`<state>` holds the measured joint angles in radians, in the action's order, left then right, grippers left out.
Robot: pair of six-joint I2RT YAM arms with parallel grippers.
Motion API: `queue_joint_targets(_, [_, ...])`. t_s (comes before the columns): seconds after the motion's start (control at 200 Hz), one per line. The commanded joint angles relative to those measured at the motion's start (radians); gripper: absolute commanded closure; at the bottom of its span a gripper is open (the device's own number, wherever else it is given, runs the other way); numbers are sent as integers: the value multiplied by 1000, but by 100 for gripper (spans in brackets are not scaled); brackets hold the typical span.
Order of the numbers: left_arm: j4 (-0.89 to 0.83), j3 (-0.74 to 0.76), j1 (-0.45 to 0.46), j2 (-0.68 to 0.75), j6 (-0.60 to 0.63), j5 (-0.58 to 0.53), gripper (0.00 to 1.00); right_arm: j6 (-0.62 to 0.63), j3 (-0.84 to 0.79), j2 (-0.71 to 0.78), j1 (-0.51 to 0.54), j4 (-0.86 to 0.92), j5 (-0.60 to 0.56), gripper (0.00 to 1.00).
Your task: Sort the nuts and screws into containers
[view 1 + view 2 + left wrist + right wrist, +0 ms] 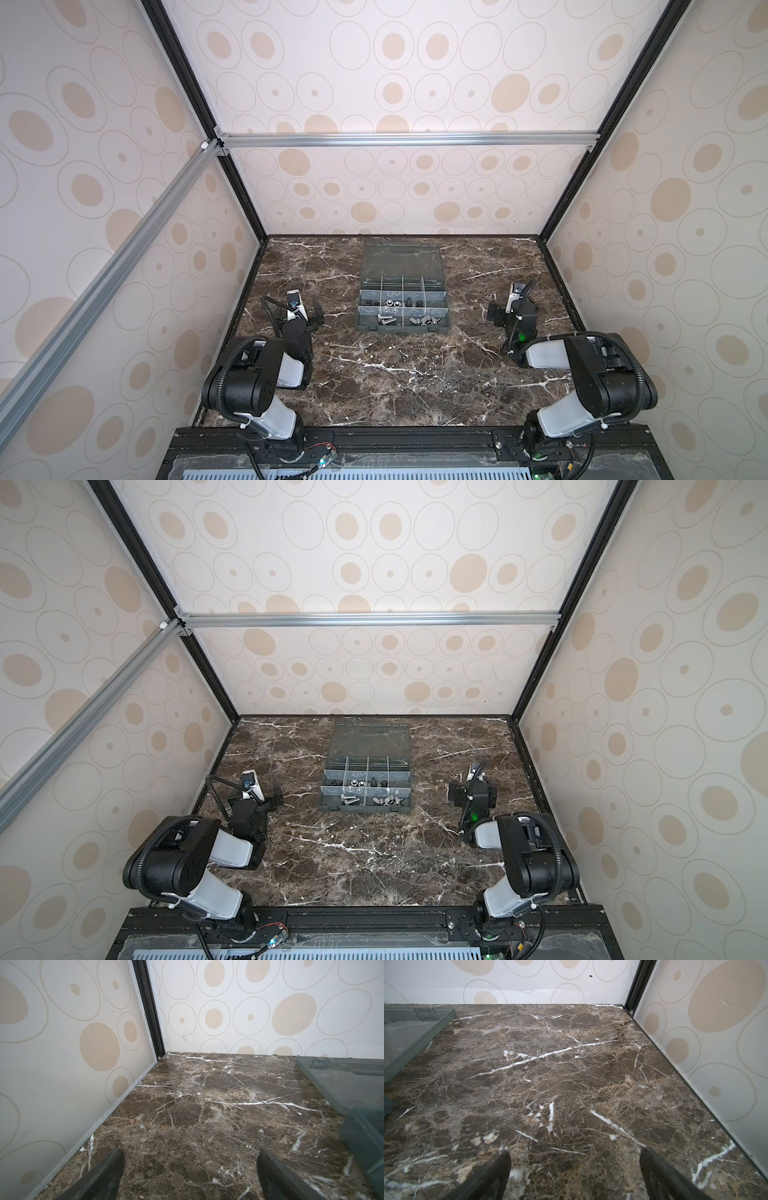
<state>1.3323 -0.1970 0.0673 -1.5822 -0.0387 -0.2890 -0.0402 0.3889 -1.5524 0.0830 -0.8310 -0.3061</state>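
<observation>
A dark grey organizer box [403, 329] [365, 809] sits mid-table in both top views, its clear lid [401, 259] lying open behind it. Clear dividers split it into the containers. Silvery screws [384, 319] [388, 800] lie in the front cells. Small ring-like nuts [390, 303] [355, 782] sit in the middle row. My left gripper [302, 315] [191, 1167] stands open, left of the box, over bare marble. The right gripper [513, 311] [575, 1167] is open too, right of the box, with nothing between its fingers. Each wrist view catches part of the lid and a bit of the box.
The tabletop [395, 374] is dark brown marble. Patterned enclosure walls [124, 270] close it in on the left, right and back, with black corner posts [249, 208]. A black rail [395, 436] carrying both arm bases runs along the near edge.
</observation>
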Motion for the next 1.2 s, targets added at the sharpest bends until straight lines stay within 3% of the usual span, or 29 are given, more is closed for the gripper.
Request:
queue_joint_targets(0.0, [51, -16, -4, -1, 3, 8, 1, 6, 12, 18, -4, 0, 6, 0])
queue_joint_targets(1.035, [61, -11, -4, 1, 5, 8, 1, 4, 7, 19, -6, -5, 11, 0])
queue_joint_targets(1.11, [136, 33, -4, 4, 12, 26, 1, 16, -71, 30, -6, -141, 30, 1])
queue_joint_targets(1.195, [363, 148, -4, -8, 8, 27, 1, 33, -235, 16, -6, -471, 82, 1])
